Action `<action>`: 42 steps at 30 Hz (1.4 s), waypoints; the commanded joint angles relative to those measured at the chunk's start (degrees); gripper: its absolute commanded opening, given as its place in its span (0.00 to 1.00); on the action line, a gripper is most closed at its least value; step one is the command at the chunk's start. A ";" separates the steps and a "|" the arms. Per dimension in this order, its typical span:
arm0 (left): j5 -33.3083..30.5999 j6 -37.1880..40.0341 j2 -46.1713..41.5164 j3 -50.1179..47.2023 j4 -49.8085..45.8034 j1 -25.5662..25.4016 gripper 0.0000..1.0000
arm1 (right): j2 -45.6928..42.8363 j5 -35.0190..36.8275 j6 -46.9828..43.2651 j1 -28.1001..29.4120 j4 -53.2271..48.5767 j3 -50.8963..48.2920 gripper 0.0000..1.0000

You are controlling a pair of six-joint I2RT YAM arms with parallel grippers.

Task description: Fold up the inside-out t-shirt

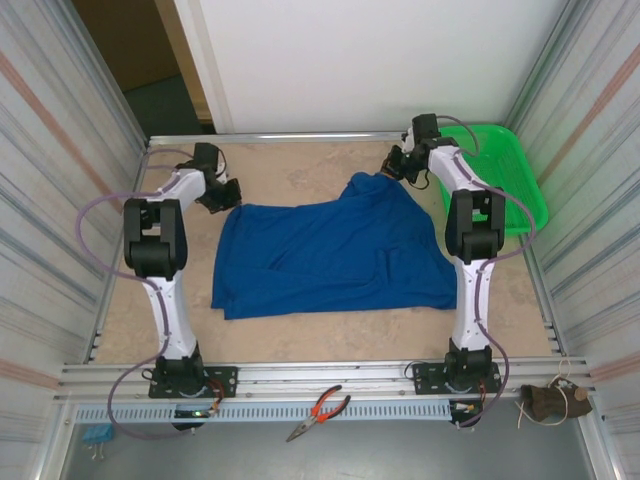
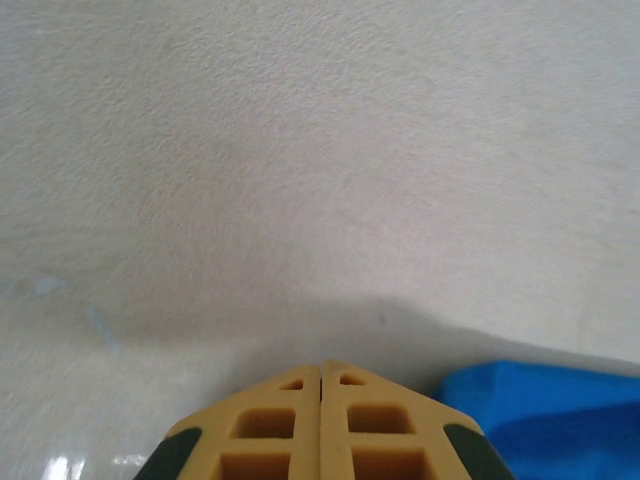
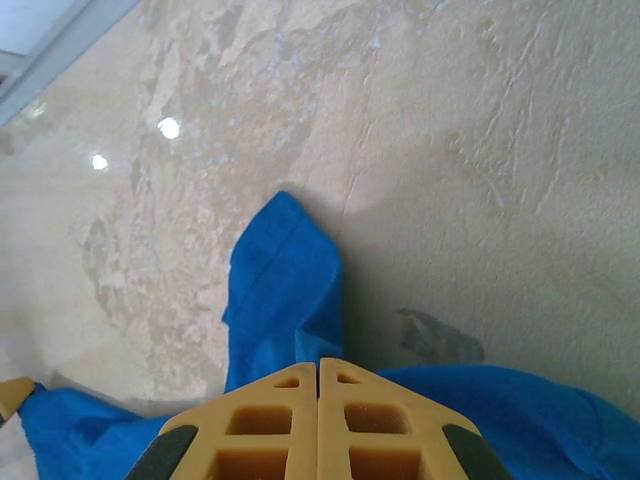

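Note:
The inside-out t-shirt (image 1: 330, 255) is royal blue and lies spread over the middle of the table, with its far right corner drawn up into a peak. My right gripper (image 1: 393, 167) is at that peak. In the right wrist view it (image 3: 319, 362) is shut on the t-shirt (image 3: 285, 290), and a fold of cloth runs out ahead of the fingertips. My left gripper (image 1: 225, 195) is at the shirt's far left corner. In the left wrist view it (image 2: 321, 365) is shut on that corner, over bare table, and the blue cloth (image 2: 560, 415) lies just to its right.
A green mesh basket (image 1: 505, 180) stands at the back right, behind the right arm. Red-handled pliers (image 1: 322, 408) lie on the front rail. Corrugated walls close in both sides, and a white panel closes the back.

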 commanded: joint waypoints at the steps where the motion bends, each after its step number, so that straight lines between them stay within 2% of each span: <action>1: 2.12 -1.59 -9.41 -3.88 3.40 -0.33 0.00 | -8.97 -2.94 1.65 -0.42 3.90 -4.45 0.00; 7: 0.26 -4.92 -21.14 -17.78 7.86 -1.04 0.00 | -22.83 -3.21 2.63 -0.30 9.95 -23.37 0.00; 12: -3.31 -8.47 -30.01 -29.95 10.37 -1.01 0.00 | -36.77 0.59 2.97 0.76 13.75 -42.58 0.00; 17: -6.68 -12.93 -38.33 -40.04 11.54 -0.66 0.00 | -50.78 7.54 4.84 4.68 14.71 -59.94 0.00; 22: -8.36 -17.39 -42.65 -47.16 13.36 -0.02 0.00 | -59.72 17.31 9.16 9.90 12.00 -69.84 0.00; 23: -8.86 -17.52 -42.45 -47.65 13.26 0.21 0.00 | -61.17 19.52 10.29 10.26 10.88 -71.13 0.11; 25: -8.97 -17.12 -41.11 -47.55 13.12 0.88 0.03 | -64.25 24.18 12.17 10.18 8.87 -72.71 0.44; 27: -8.34 -16.38 -39.35 -46.69 12.78 1.51 0.12 | -66.86 27.07 12.22 9.06 8.05 -72.68 0.59; 30: -7.42 -15.45 -37.59 -45.01 12.24 1.56 0.20 | -64.35 22.76 8.17 4.63 7.46 -67.72 0.60; 32: -7.07 -15.45 -37.61 -45.13 12.71 1.48 0.20 | -59.56 19.70 4.74 3.22 6.36 -62.64 0.59; 38: -6.68 -15.99 -37.48 -46.17 13.47 1.35 0.23 | -42.61 12.52 -0.88 3.10 5.65 -49.85 0.61; 42: -6.51 -15.93 -37.83 -45.96 13.43 1.21 0.34 | -35.05 12.19 -0.88 3.92 6.22 -46.37 0.62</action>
